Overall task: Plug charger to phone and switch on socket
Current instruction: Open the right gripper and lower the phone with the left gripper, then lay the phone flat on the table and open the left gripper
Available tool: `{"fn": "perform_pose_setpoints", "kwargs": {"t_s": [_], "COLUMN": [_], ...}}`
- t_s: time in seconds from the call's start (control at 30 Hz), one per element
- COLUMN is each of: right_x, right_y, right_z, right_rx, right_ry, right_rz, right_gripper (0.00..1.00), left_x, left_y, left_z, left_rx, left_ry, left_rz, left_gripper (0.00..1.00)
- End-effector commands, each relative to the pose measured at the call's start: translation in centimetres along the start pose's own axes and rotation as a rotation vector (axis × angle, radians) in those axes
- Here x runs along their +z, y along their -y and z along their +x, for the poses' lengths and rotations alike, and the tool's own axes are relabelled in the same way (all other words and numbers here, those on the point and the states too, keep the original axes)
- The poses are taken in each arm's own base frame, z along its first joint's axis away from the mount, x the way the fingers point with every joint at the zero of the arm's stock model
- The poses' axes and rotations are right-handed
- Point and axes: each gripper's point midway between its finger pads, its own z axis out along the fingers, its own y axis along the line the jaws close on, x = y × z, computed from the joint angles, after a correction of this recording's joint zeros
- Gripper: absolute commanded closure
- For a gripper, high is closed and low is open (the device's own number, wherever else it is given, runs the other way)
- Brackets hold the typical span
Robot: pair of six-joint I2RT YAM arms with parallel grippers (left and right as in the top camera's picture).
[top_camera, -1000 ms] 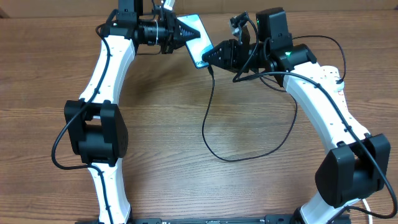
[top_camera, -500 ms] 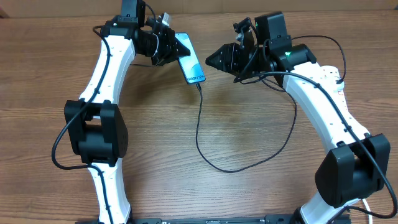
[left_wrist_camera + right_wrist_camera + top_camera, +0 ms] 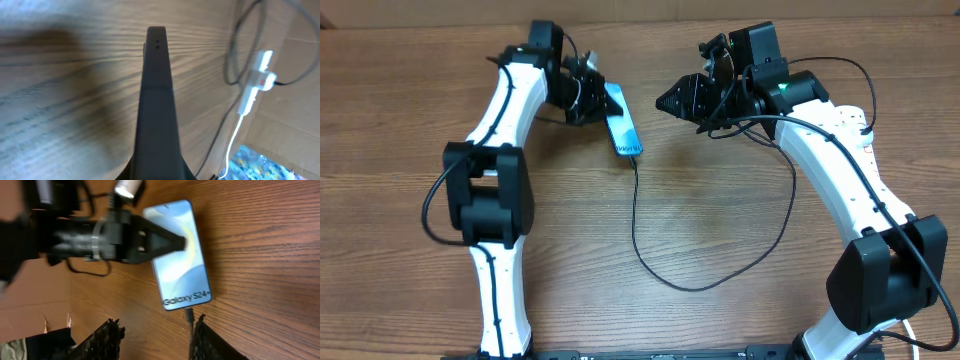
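Gripping phone: left gripper (image 3: 588, 92) is clamped on the phone (image 3: 622, 125) near its upper end, with one finger (image 3: 165, 242) lying across the lit screen. This likely steadies it and leaves the port end free.
Phone position: far part of the table (image 3: 740, 210), between the two grippers, port end toward the robot. It looks tipped from overhead; cannot tell if it rests on the wood.
Charger: the cable (image 3: 650, 262) hangs in a slack loop over the table. Its connector tip (image 3: 189, 314) sits at the phone's bottom edge and looks seated. The slack means no pull on the joint. The plug end shows at the white power strip, beyond the right arm.
Right gripper: right gripper (image 3: 670, 100) has its fingers spread and holds nothing. It is near the phone and not touching it, with the cable running off below its fingertips (image 3: 107, 340).
Socket: socket (image 3: 256, 86) shows in the left wrist view and partly in the overhead view, by the cardboard and well apart from the phone. A red mark is visible; the switch state is unreadable.
Stage: plugging in looks done; the switch is not yet pressed.
Next: the free right gripper suits the switch press.
Risk: snagging the loop could yank the tip out.
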Motion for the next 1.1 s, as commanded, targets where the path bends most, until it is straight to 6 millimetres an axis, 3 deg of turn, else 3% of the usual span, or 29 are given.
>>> {"fn": "perform_pose_setpoints", "kwargs": {"t_s": [0.0, 0.33, 0.47, 1.07], "right_x": [-0.4, -0.4, -0.4, -0.4], "right_y": [-0.1, 0.2, 0.2, 0.3], "right_z": [-0.1, -0.3, -0.3, -0.3], "right_rx": [-0.012, -0.012, -0.012, -0.012], "right_ry": [0.014, 0.024, 0.025, 0.027], "right_rz": [0.012, 0.028, 0.028, 0.034], "right_gripper": [0.52, 0.47, 0.47, 0.43], "left_x": [0.6, 1.1, 1.1, 2.0], "left_y": [-0.8, -2.8, -3.5, -6.8], "left_z": [0.0, -0.4, -0.5, 1.0], "left_rx": [-0.002, -0.011, -0.02, -0.068], "left_ry": [-0.024, -0.008, -0.001, -0.026], "left_rz": [0.012, -0.073, -0.109, -0.243], "left_gripper": [0.96, 0.9, 0.94, 0.87]}}
